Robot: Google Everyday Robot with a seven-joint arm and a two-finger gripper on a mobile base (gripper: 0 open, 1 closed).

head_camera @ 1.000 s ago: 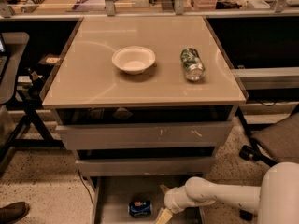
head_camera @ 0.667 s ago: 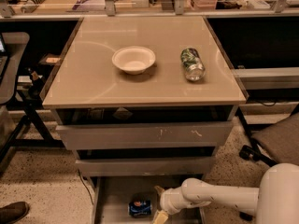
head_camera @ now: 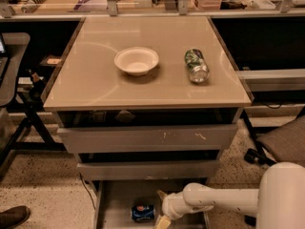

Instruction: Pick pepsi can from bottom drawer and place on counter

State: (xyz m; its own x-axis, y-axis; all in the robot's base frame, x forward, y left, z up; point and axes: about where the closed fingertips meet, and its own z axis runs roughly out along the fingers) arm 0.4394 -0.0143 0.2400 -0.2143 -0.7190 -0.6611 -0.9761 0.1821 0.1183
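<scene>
Beige glossy counter [head_camera: 95, 87], square, topped the grey cabinet. It bore a white bowl [head_camera: 136, 60] left of centre and, to the right, a green-and-silver can [head_camera: 196, 65] on its side, long axis running front to back. Bottom drawer [head_camera: 116, 197] stood open at floor level. Pepsi can [head_camera: 143, 213] lay on its side on the drawer floor near the middle, long axis running left to right, logo upward, right end toward the gripper. Gripper [head_camera: 161, 209] sat in the drawer just right of the can, tan fingers [head_camera: 161, 195] spread wide, nothing between them; contact with the can could not be told. White arm [head_camera: 224, 202] reached in from the right.
</scene>
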